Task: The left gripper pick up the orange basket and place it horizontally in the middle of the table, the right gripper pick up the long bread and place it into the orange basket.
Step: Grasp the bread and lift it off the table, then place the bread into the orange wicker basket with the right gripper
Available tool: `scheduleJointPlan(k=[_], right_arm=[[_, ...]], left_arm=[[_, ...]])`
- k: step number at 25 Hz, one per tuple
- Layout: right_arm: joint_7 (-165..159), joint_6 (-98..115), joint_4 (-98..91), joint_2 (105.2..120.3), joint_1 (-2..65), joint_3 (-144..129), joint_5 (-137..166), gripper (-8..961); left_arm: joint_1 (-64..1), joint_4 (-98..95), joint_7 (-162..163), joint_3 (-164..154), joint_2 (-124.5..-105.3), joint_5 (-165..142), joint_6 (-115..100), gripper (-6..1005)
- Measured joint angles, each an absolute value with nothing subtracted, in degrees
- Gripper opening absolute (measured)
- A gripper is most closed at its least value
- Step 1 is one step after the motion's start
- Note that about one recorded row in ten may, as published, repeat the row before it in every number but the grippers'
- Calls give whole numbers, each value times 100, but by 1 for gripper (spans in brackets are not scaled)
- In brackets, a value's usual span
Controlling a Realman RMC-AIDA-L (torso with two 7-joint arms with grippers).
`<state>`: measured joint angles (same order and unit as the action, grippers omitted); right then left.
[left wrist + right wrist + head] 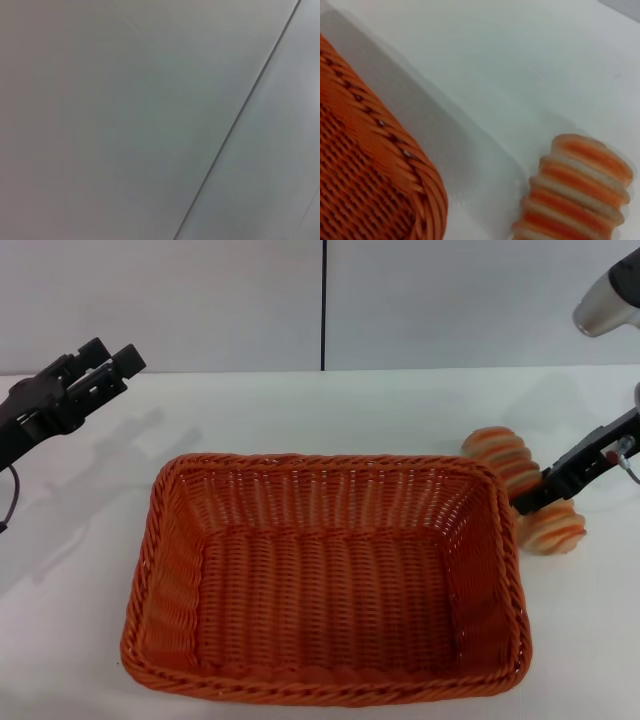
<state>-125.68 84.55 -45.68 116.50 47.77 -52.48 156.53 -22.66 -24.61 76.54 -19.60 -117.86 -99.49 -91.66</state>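
The orange basket (330,580) lies lengthwise across the middle of the white table (300,410), and nothing is in it. Its rim corner (385,165) fills one side of the right wrist view. The long bread (528,492) lies just off the basket's right end, and one ridged end of it (580,190) shows in the right wrist view. My right gripper (535,495) reaches in from the right and crosses the loaf's middle, hiding that part. My left gripper (105,365) hangs open and holds nothing, up over the table's far left, well away from the basket.
A grey wall (200,300) with a dark vertical seam (324,300) runs behind the table. The left wrist view shows only that wall and seam (240,120). Bare tabletop lies behind the basket and to its left.
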Motion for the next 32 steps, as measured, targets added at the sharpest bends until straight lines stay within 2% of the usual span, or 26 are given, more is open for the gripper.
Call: scheduleJointPlan(k=[6,13,19,27,32], right_arm=[[-12570,8579,-4972,11663,4510,-5219,15375,486],[-12599,8753,-5434,11554,4128,-5093,14922,425],[-12602,8839,-5980,11564,3902,-4451,14735,382],[-12319,9258,-6864,11539,3156,-4112,11640,320],[-11700,9866,-6634,11586,3096,-4319,9954,292]], left_arm=[[-2308,-2461,7658,-1960,-11775,-9949,-9157,799],[-2333,-2470,7700,-1960,-11764,-9919,-9167,799],[-2342,-2502,7785,-1951,-11754,-9907,-9203,799],[-2340,-2505,7803,-1960,-11750,-9912,-9223,799],[-2338,-2505,7805,-1960,-11751,-9916,-9235,799]])
